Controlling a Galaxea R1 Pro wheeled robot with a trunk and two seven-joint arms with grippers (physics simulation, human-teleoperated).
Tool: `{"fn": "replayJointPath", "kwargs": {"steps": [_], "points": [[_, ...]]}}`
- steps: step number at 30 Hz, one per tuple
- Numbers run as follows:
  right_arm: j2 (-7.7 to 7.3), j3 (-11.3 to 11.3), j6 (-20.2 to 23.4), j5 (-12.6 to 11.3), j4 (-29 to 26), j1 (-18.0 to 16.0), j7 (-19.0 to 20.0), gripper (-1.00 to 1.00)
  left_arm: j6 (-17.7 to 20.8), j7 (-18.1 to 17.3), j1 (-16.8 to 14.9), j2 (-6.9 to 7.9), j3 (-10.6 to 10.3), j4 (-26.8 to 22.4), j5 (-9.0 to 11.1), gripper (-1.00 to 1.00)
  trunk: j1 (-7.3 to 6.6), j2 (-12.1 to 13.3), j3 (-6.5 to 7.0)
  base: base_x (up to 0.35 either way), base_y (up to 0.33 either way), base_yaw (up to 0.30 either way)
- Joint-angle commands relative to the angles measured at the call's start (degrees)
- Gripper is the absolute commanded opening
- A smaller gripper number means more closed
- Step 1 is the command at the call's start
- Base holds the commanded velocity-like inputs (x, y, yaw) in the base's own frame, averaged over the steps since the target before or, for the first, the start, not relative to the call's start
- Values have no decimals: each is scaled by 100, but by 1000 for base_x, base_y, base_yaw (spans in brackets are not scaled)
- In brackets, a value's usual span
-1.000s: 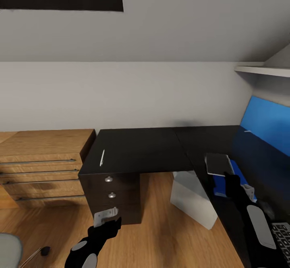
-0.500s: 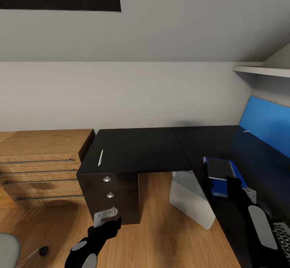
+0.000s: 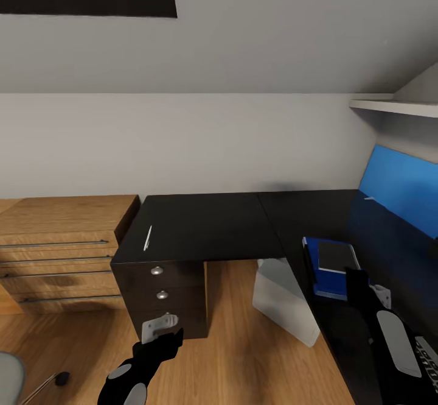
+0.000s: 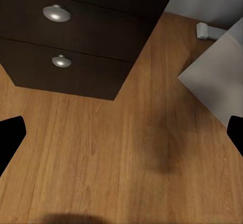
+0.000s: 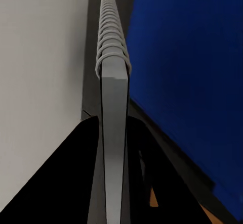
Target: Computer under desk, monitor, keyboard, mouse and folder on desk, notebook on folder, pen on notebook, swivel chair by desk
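Note:
The black L-shaped desk [image 3: 213,222] fills the middle of the head view. The blue folder [image 3: 316,271] lies on its right wing, and the dark notebook [image 3: 334,256] sits over it with my right gripper [image 3: 358,276] shut on its near edge. In the right wrist view the notebook [image 5: 112,97] shows edge-on with its spiral rings, beside the folder [image 5: 187,67]. The whitish pen [image 3: 146,238] lies on the desk's left wing. The light grey computer [image 3: 283,298] stands under the desk. My left gripper [image 3: 159,327] hangs open over the floor before the desk's drawers, holding nothing.
A light wooden drawer unit [image 3: 61,250] stands left of the desk. The black drawer pedestal [image 3: 161,295] carries round knobs [image 4: 56,13]. A blue wall panel [image 3: 398,189] and a white shelf [image 3: 395,106] are at the right. The keyboard's corner [image 3: 429,353] and the swivel chair's seat [image 3: 9,377] show at the lower edges.
My right gripper has brought the notebook down and nearer over the blue folder, which now shows around it. The head view has drifted a little. The left arm has stayed put.

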Motion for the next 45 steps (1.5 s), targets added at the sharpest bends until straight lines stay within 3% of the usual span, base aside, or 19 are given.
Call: {"fn": "replayJointPath", "kwargs": {"steps": [1, 38, 39, 45], "points": [[1, -8, 20, -47, -8, -4, -35, -100, 6, 58, -5, 6, -14, -8, 58, 100, 0, -4, -6, 0, -6, 0], [-92, -9, -68, -38, -7, -4, -124, -100, 6, 58, -6, 11, -14, 1, 68, 100, 0, -4, -6, 32, 0, 0], [-92, -9, -68, -38, -7, -4, -130, 100, 6, 57, -4, 11, -14, 1, 68, 100, 0, -4, -6, 0, 0, 0], [-95, -9, -68, -41, -7, -4, -312, 100, 6, 60, -5, 11, -12, 1, 68, 100, 0, -4, -6, 0, 0, 0]]}}
